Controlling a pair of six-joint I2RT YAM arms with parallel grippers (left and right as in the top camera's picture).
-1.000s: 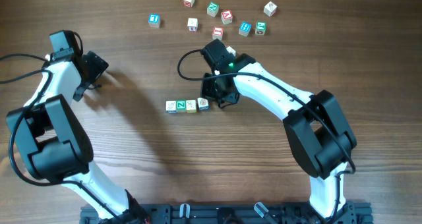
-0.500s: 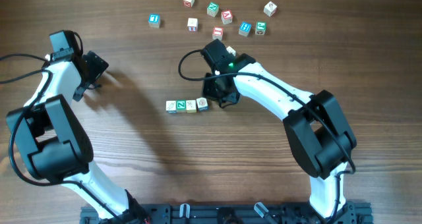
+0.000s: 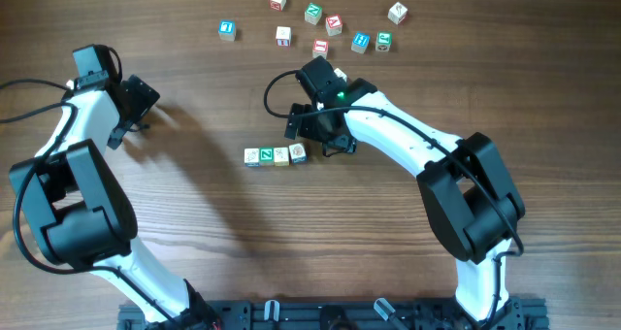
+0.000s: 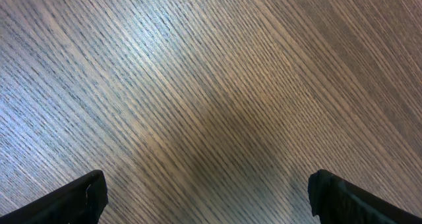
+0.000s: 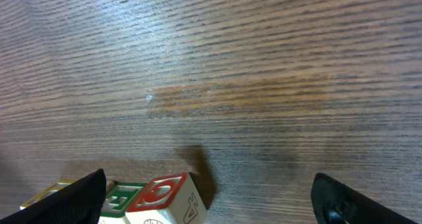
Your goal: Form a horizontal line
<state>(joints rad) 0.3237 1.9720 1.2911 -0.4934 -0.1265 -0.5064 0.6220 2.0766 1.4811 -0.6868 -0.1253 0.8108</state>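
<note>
The horizontal line is a short row of four small letter cubes touching side to side near the table's middle. My right gripper hovers just right of and behind its right end, open, with nothing between the fingers. In the right wrist view the row's end cube, with a red face, lies low on the left beside a green-faced one. My left gripper is far to the left, open over bare wood.
Several loose letter cubes lie scattered along the table's far edge, from a blue-faced one on the left to a tilted one on the right. The right arm's black cable loops behind the gripper.
My right gripper has gone from shut to wide open beside the row's right end cube, which now lies free. The left arm has not moved.
</note>
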